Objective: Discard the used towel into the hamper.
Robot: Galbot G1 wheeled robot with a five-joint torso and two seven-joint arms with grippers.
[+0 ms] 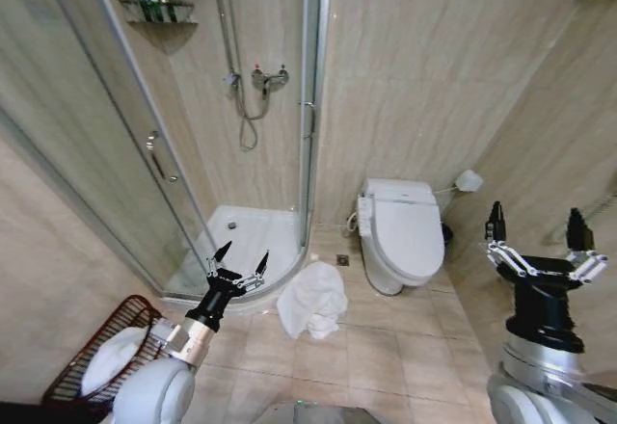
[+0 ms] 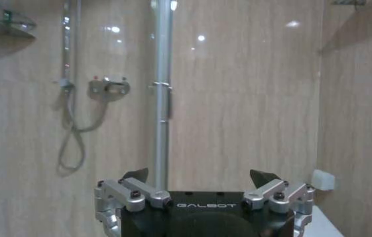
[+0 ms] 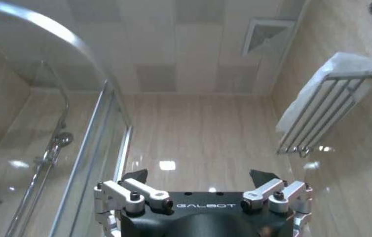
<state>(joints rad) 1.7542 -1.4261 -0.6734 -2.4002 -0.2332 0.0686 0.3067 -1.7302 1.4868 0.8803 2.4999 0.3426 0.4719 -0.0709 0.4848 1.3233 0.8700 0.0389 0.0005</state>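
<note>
Beige tile floor (image 1: 386, 337); towel (image 1: 311, 301) beside shower tray (image 1: 253, 236).

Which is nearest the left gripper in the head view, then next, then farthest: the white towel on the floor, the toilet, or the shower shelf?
From the left gripper:
1. White towel, on the floor just to its right.
2. Toilet, further right, against the wall.
3. Shower shelf, high in the stall corner.

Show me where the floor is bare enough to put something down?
Bare tiles lie between the crumpled towel and the right gripper, in front of the toilet. It is crowded by the hamper, where the left gripper hangs with open jaws.
</note>
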